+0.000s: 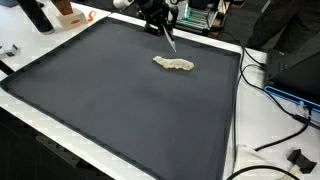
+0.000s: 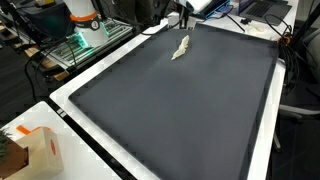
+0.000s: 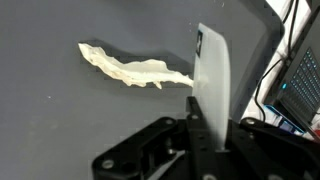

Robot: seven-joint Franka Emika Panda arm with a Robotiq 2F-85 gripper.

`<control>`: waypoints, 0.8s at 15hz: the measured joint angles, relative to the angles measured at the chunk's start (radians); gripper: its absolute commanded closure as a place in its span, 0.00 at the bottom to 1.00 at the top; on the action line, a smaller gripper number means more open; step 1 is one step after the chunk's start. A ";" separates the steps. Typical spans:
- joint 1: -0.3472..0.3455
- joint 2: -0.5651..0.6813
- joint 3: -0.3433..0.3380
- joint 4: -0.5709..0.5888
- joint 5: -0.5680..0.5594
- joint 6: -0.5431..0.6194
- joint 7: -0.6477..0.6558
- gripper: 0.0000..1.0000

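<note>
Most of the dark grey rubbery mat (image 1: 120, 110) is wide open, from the middle to the near edge. Only clutter on it: a pale crumpled cloth strip (image 1: 174, 64) by the far edge, with the gripper (image 3: 195, 122) clamping a white flat blade (image 3: 212, 70) just beside it. Black cables (image 1: 297, 158) crowd one desk edge — off the mat.

On the mat (image 1: 110, 110), near its far edge, the cloth strip (image 1: 174, 64) lies beside the hand's (image 1: 159, 19) blade (image 1: 170, 41).
</note>
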 measured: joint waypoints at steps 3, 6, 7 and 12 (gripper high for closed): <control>-0.013 0.018 -0.008 -0.007 0.044 -0.026 -0.045 0.99; -0.026 0.045 -0.018 -0.008 0.067 -0.063 -0.067 0.99; -0.030 0.055 -0.022 -0.008 0.072 -0.075 -0.072 0.99; -0.055 0.097 -0.035 -0.004 0.098 -0.133 -0.101 0.99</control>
